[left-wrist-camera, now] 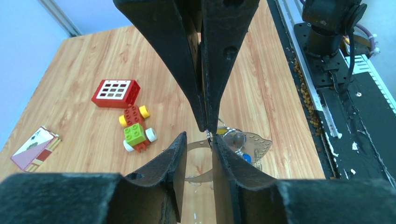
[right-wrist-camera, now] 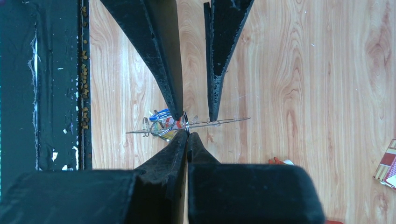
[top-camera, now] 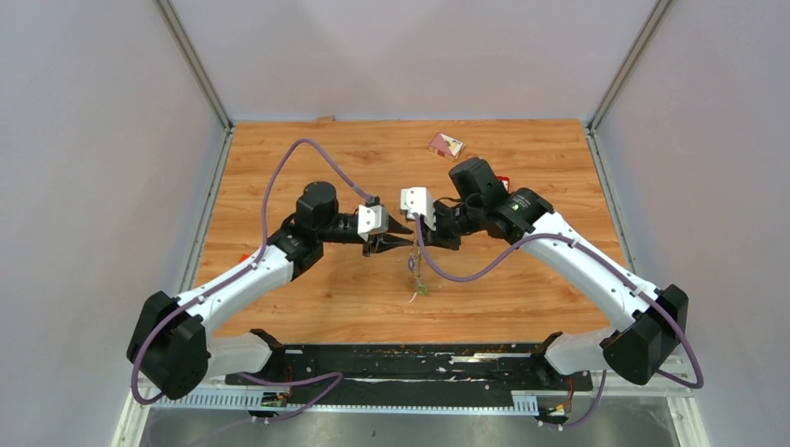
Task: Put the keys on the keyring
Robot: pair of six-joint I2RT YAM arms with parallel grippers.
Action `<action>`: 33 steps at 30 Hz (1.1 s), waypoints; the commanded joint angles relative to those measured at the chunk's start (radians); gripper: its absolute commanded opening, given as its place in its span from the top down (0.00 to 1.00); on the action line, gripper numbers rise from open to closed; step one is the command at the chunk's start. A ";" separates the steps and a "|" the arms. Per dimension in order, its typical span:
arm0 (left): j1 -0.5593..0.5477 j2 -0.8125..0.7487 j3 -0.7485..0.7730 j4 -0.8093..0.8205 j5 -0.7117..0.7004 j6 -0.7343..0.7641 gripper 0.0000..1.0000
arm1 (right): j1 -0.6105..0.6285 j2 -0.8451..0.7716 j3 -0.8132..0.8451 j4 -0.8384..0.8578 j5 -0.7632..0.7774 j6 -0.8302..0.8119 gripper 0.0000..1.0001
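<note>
My right gripper [right-wrist-camera: 187,134] is shut on a thin wire ring at the top of the keyring [left-wrist-camera: 258,142], a flat grey loop with a bumpy edge that hangs in the air above the wooden table. The right wrist view shows the loop edge-on as a thin line [right-wrist-camera: 229,121]. The keys [right-wrist-camera: 161,122] cluster on small rings at one end of it, with blue, red and yellow tags. In the top view the bunch [top-camera: 415,277] dangles below both grippers. My left gripper [left-wrist-camera: 198,136] is open, tip to tip with the right gripper [left-wrist-camera: 208,125], its fingers on either side of the pinched ring.
A red block with a white grid [left-wrist-camera: 115,92], a green, yellow and red toy car [left-wrist-camera: 135,129] and a pink card packet [left-wrist-camera: 35,148] lie on the table far from the grippers. The black base rail [top-camera: 401,363] runs along the near edge.
</note>
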 commanded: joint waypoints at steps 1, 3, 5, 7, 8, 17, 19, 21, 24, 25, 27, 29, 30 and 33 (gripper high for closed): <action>-0.008 0.008 -0.001 0.080 0.001 -0.036 0.69 | 0.006 -0.002 0.041 0.037 -0.015 0.015 1.00; -0.010 0.010 -0.001 0.085 0.003 -0.039 0.72 | 0.006 -0.003 0.036 0.042 -0.018 0.017 1.00; -0.011 0.013 -0.004 0.085 0.006 -0.039 0.73 | 0.006 -0.005 0.033 0.048 -0.020 0.019 1.00; -0.012 0.013 -0.008 0.082 0.009 -0.034 0.73 | 0.006 -0.006 0.031 0.053 -0.019 0.022 1.00; -0.012 0.013 -0.011 0.082 0.009 -0.032 0.72 | 0.006 -0.007 0.030 0.056 -0.019 0.023 1.00; -0.019 0.024 -0.020 0.095 0.008 -0.044 0.72 | 0.006 -0.010 0.013 0.076 -0.024 0.036 1.00; -0.021 0.029 -0.017 0.094 0.010 -0.048 0.75 | 0.006 -0.010 0.012 0.078 -0.026 0.038 1.00; -0.021 0.031 -0.015 0.093 0.009 -0.049 0.78 | 0.007 -0.011 0.011 0.080 -0.025 0.038 1.00; -0.024 0.034 -0.014 0.096 0.011 -0.055 0.86 | 0.006 -0.011 0.008 0.082 -0.026 0.037 1.00; -0.024 0.034 -0.013 0.097 0.012 -0.057 0.87 | 0.006 -0.011 0.007 0.080 -0.025 0.038 1.00; -0.023 0.033 -0.012 0.098 0.011 -0.060 0.91 | 0.006 -0.010 0.004 0.080 -0.024 0.038 1.00; -0.023 0.030 -0.013 0.098 0.013 -0.064 0.96 | 0.006 -0.011 -0.001 0.081 -0.019 0.034 1.00; -0.023 0.027 -0.014 0.099 0.012 -0.064 1.00 | 0.005 -0.013 -0.004 0.083 -0.017 0.032 1.00; -0.022 0.011 -0.023 0.103 0.011 -0.065 1.00 | 0.004 -0.019 -0.019 0.084 -0.003 0.026 1.00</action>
